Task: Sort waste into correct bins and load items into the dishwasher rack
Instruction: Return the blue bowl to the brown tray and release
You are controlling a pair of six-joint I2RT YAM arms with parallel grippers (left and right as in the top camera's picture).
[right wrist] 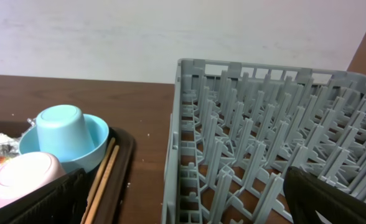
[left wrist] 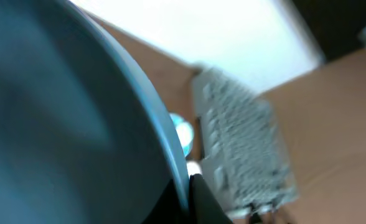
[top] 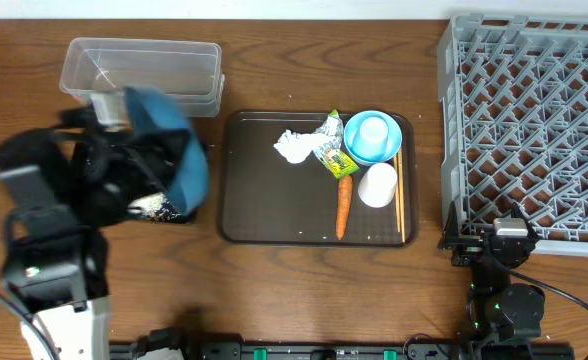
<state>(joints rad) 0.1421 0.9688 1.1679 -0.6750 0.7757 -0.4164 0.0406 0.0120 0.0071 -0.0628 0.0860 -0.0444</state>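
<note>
First, the left gripper [left wrist: 183, 202]: closed on the rim of the large dark blue plate [top: 174, 150], which it held tilted on edge. Beneath it lay the black tray [top: 182, 214], mostly hidden by the arm, with white rice grains [top: 154, 206] on the part that showed. The clear tub [top: 139, 62] sat just beyond it. Second, the right gripper [right wrist: 183, 186]: fingers spread wide with nothing between them, set low at the near corner of the grey dishwasher rack [right wrist: 264, 124], which stretched ahead and to its right. The brown serving tray [top: 244, 200] sat to its left. On that tray, from the gripper's side outward: the chopsticks [right wrist: 102, 180] along the nearest edge, the white cup [right wrist: 24, 177] just past them, and the light blue bowl [right wrist: 96, 140] with a light blue cup [right wrist: 58, 130] mouth-down inside it. Farther off lay the carrot [top: 343, 205] beside the white cup, the wrapper [top: 331, 150] just beside the bowl, and the tissue [top: 294, 147] farthest.
</note>
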